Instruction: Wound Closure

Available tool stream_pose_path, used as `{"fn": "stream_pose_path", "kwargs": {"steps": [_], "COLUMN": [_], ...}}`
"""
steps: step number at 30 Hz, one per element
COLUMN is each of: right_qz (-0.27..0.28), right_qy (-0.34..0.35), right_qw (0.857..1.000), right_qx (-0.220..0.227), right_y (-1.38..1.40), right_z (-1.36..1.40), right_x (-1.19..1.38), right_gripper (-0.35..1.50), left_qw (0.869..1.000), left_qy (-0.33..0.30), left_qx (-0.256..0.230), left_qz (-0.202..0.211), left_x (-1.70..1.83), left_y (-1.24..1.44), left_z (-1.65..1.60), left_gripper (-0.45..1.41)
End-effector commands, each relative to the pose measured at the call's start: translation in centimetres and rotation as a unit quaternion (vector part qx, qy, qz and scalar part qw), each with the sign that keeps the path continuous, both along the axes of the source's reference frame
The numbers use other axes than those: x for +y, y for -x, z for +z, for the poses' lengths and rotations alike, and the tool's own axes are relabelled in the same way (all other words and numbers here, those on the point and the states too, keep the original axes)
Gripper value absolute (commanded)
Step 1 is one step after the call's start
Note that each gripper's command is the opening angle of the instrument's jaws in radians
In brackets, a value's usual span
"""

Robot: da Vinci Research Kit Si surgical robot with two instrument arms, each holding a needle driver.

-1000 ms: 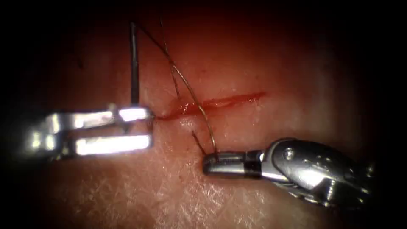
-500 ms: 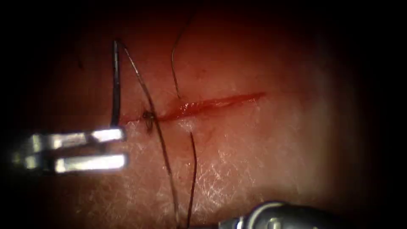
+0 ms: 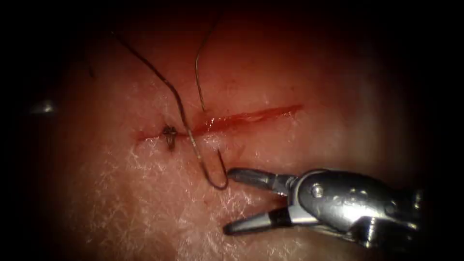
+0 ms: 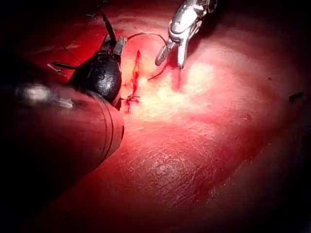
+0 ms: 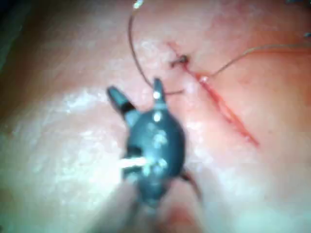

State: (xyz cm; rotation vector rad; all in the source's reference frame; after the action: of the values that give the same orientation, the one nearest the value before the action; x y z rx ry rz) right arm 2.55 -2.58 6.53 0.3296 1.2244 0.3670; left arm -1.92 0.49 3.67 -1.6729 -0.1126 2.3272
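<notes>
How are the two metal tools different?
The right tool has its fingers spread wide and holds nothing; the left tool has its fingers shut on the needle, seemingly near one end. The right tool sits just below the cut, beside a loop of thread; the left tool is off to the cut's left, with the needle out of the tissue. Neither holds the tissue.

- Endoscope looks down on the cut (image 3: 241, 118) from above and in front, close.
- Both wrist cameras face the same cut (image 4: 136, 73) (image 5: 223, 109) along their shafts.
</notes>
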Motion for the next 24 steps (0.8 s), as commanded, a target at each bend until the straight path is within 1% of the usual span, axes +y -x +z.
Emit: {"fn": "stream_pose_path", "kwargs": {"steps": [1, 2, 3, 4, 5, 8, 10, 11, 12, 13, 14, 15, 20, 24], "right_qz": [0.008, 0.017, 0.017, 0.028, 0.031, 0.046, 0.054, 0.047, 0.03, 0.03, 0.024, 0.018, -0.002, -0.023], "right_qy": [0.003, 0.012, 0.012, 0.019, 0.02, 0.023, 0.026, 0.027, 0.027, 0.027, 0.029, 0.028, 0.025, 0.02], "right_qw": [1.0, 1.0, 1.0, 0.999, 0.999, 0.999, 0.998, 0.998, 0.999, 0.999, 0.999, 0.999, 0.999, 0.999], "right_qx": [-0.007, -0.016, -0.016, -0.027, -0.02, -0.003, 0.007, 0.014, 0.026, 0.026, 0.032, 0.032, 0.028, 0.023], "right_y": [-0.07, -0.12, -0.12, -0.21, -0.27, -0.35, -0.37, -0.37, -0.35, -0.35, -0.33, -0.28, -0.02, 0.17], "right_z": [0.17, 0.28, 0.28, 0.4, 0.46, 0.48, 0.47, 0.46, 0.46, 0.46, 0.46, 0.46, 0.34, 0.09], "right_x": [-0.01, 0.0, 0.0, 0.0, -0.02, -0.02, -0.01, -0.01, -0.02, -0.02, -0.02, -0.03, -0.16, -0.32], "right_gripper": [1.33, 1.35, 1.35, 1.38, 1.4, 1.38, 1.3, 1.08, 0.42, 0.42, -0.08, -0.35, -0.35, -0.35], "left_qw": [1.0, 1.0, 1.0, 1.0, 1.0, 1.0, 1.0, 1.0, 1.0, 1.0, 1.0, 1.0, 1.0, 1.0], "left_qy": [0.001, 0.001, 0.001, 0.002, 0.002, 0.003, 0.004, 0.005, 0.006, 0.006, 0.006, 0.008, 0.015, 0.014], "left_qx": [0.0, 0.003, 0.003, 0.002, 0.001, 0.001, 0.001, 0.002, 0.001, 0.001, 0.001, 0.0, -0.001, -0.002], "left_qz": [0.0, -0.003, -0.003, -0.002, -0.001, -0.001, -0.002, -0.002, -0.001, -0.001, -0.001, 0.0, 0.002, 0.006], "left_x": [-0.03, -0.04, -0.04, -0.06, -0.06, -0.06, -0.07, -0.07, -0.08, -0.08, -0.08, -0.09, -0.12, -0.16], "left_y": [0.07, 0.09, 0.09, 0.12, 0.12, 0.12, 0.13, 0.14, 0.14, 0.14, 0.15, 0.16, 0.19, 0.24], "left_z": [0.09, 0.09, 0.09, 0.11, 0.12, 0.16, 0.18, 0.2, 0.22, 0.22, 0.24, 0.28, 0.43, 0.57], "left_gripper": [-0.45, -0.45, -0.45, -0.45, -0.45, -0.45, -0.45, -0.45, -0.45, -0.45, -0.45, -0.45, -0.45, -0.45]}}
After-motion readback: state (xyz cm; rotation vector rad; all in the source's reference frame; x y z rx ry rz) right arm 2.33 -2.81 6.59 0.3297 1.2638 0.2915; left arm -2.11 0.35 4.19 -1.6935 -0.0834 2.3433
